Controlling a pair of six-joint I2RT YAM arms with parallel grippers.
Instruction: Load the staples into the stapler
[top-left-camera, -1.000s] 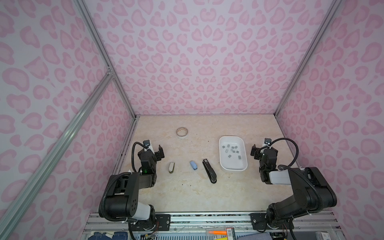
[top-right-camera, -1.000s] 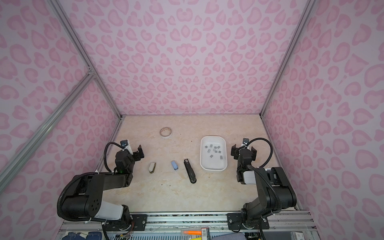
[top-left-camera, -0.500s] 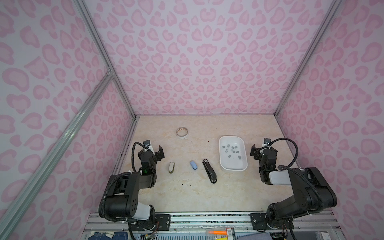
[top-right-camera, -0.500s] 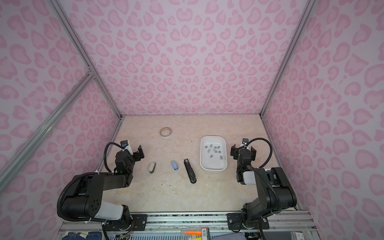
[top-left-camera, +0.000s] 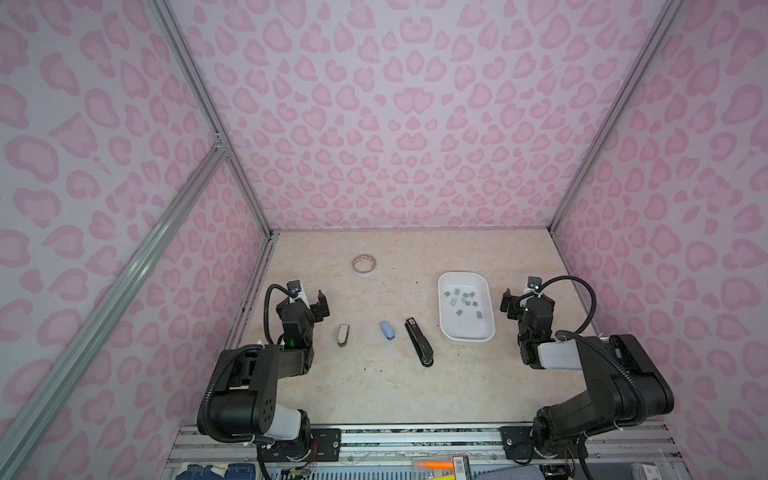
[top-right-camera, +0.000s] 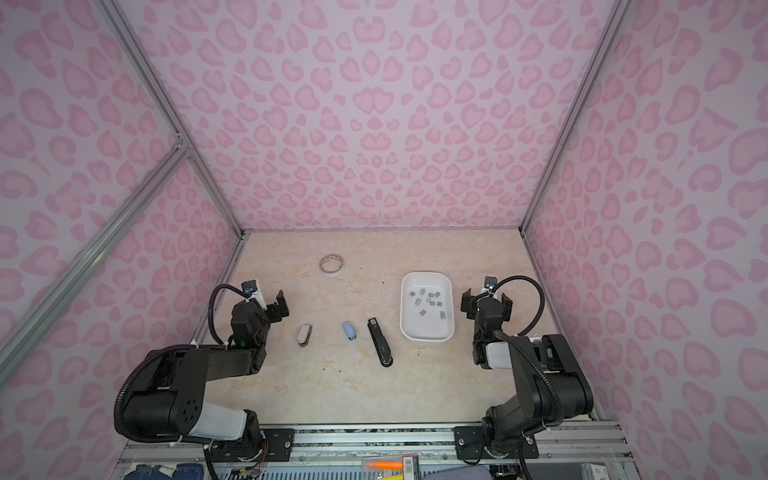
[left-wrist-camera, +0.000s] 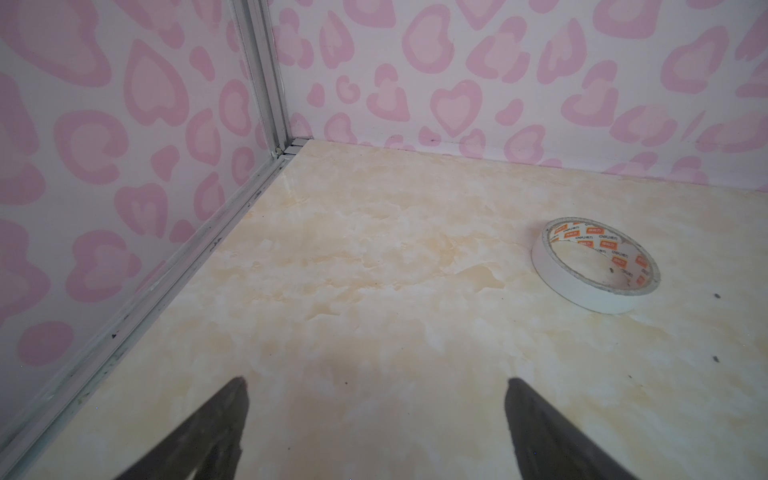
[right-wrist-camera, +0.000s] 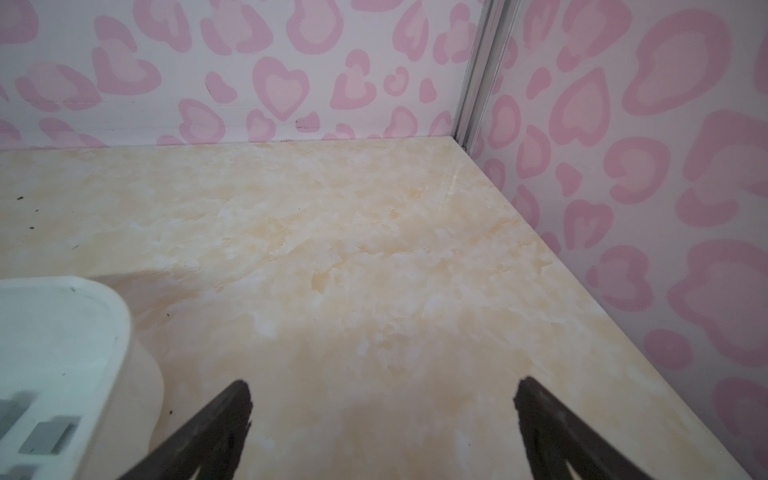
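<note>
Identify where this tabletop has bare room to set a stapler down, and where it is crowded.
Free: the near strip between black stapler and front rail; the gap between tape roll and white tray. Crowded: the middle row of white stapler, blue stapler, black stapler, tray.

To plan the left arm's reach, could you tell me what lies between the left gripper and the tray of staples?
Both top views show a white stapler, a blue stapler, then a black stapler nearest the tray.

White tape roll (top-left-camera: 364, 265) lies flat on beige marbled tabletop (top-left-camera: 374, 390), pink-patterned walls (top-left-camera: 411, 124) around
</note>
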